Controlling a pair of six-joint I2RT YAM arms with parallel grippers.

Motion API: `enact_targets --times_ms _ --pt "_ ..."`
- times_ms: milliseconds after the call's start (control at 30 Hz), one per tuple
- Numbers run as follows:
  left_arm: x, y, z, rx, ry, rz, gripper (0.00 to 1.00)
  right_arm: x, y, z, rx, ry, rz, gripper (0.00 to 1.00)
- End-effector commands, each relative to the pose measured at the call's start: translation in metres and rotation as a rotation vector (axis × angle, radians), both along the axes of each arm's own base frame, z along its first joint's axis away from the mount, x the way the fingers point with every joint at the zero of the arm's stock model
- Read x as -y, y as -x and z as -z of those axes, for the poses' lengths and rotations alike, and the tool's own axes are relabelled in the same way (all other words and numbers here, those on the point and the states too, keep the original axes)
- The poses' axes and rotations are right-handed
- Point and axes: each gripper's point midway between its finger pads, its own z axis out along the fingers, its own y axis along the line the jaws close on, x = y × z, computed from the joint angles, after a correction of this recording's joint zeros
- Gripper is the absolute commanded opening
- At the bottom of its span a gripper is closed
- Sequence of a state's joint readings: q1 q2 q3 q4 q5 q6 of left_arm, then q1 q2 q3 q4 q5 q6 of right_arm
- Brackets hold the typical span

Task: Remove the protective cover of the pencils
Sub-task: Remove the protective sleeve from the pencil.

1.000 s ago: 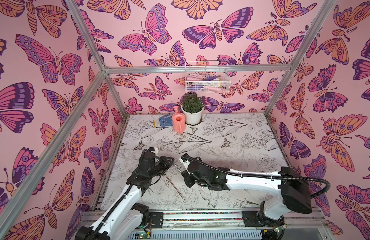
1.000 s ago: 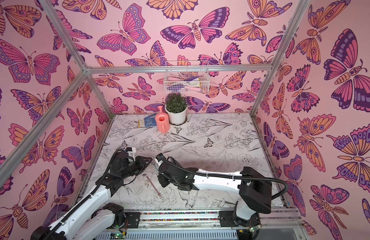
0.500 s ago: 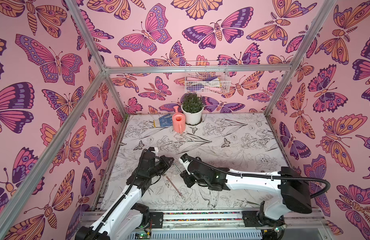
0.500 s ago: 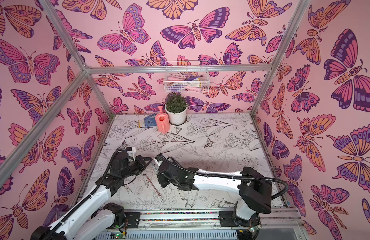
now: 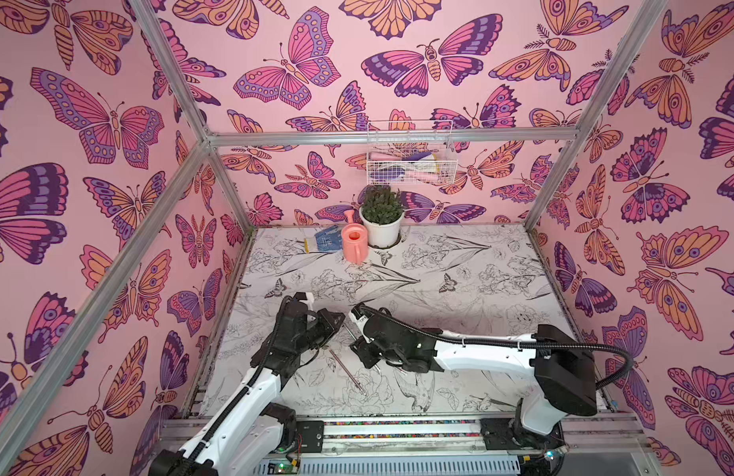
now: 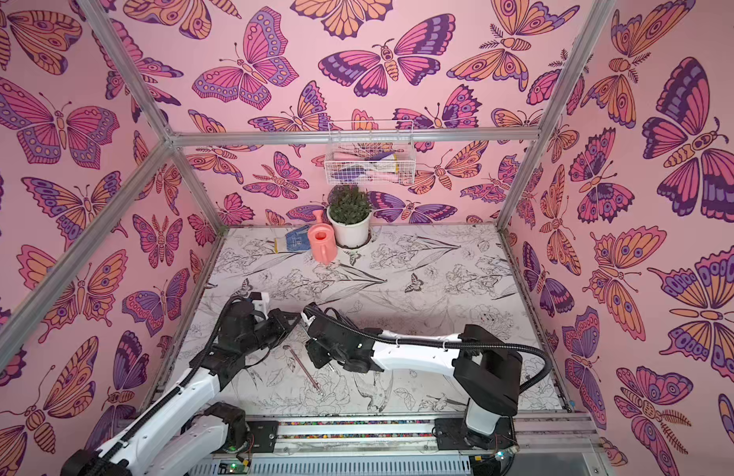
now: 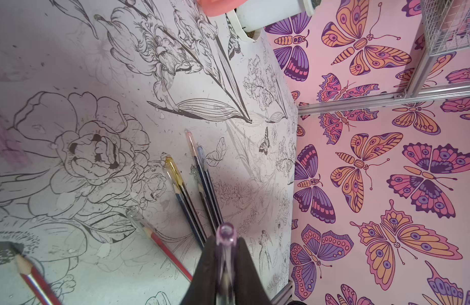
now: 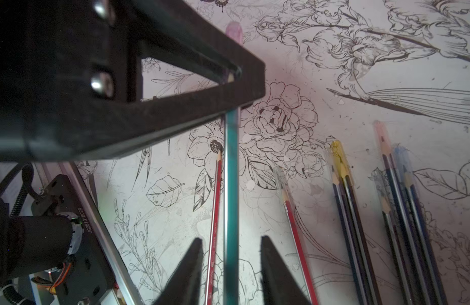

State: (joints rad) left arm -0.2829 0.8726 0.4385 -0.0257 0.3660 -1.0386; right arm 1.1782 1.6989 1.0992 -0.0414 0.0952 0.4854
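My left gripper [image 7: 226, 239] is shut on a clear pink-tinted protective cover [image 7: 225, 232]. A teal pencil [image 8: 231, 184] sits in that cover and runs from the left fingers [image 8: 175, 87] down between my right gripper's tips. The right gripper [image 8: 231, 238] is open, with a gap on each side of the teal pencil. In both top views the two grippers [image 5: 336, 321] [image 6: 305, 325] meet nose to nose at the table's front left. On the table lie a bare red pencil [image 8: 215, 211], a capped red one [image 8: 294, 219] and several dark capped pencils [image 8: 347, 198].
At the back stand a pink watering can [image 5: 354, 243], a potted plant [image 5: 381, 218] and a blue cloth [image 5: 326, 243]. A white wire basket [image 5: 408, 158] hangs on the back wall. The arms' rail [image 5: 398, 426] runs along the front edge.
The right gripper's jaws have come apart off the teal pencil. The left gripper has closed tight on the cover. The left arm has hardly moved; the right arm has shifted a little to the left.
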Motion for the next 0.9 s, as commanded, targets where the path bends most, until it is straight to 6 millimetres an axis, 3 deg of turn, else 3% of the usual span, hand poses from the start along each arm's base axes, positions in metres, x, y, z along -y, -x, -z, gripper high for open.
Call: enact_targets --times_ms 0,233,867 --pt "-0.002 0.003 0.006 -0.009 -0.004 -0.008 0.11 -0.009 0.002 -0.008 -0.018 -0.029 -0.023 0.23" --pt "-0.009 0.001 0.013 -0.021 -0.020 -0.055 0.11 -0.007 0.005 -0.005 -0.027 -0.032 -0.030 0.08" --pt "-0.015 -0.007 0.019 -0.025 -0.040 -0.101 0.13 -0.006 0.024 0.006 -0.068 -0.028 -0.119 0.00"
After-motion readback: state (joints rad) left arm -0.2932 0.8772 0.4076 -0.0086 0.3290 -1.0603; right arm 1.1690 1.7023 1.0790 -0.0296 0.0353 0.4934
